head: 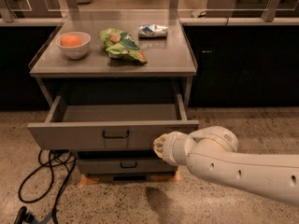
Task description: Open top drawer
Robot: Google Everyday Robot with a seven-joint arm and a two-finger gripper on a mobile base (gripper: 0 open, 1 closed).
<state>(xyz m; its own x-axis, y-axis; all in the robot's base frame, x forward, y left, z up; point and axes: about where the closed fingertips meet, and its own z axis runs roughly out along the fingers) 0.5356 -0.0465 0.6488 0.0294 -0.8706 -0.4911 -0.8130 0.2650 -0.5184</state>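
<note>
The top drawer (70, 135) of the grey metal cabinet stands pulled out, its plain grey tray interior (119, 112) showing with nothing in it. A small black bracket handle (116, 135) sits at the centre of its front. My gripper (159, 146) is at the lower right part of the drawer front, to the right of the handle, on the end of the white arm (233, 164) that comes in from the right. Its tips show against the drawer front.
On the cabinet top are a white bowl (73, 45) with an orange in it, a green chip bag (122, 45) and a small silver-blue packet (153, 30). A lower drawer (122, 165) is shut. Black cables (46, 171) lie on the floor at the left.
</note>
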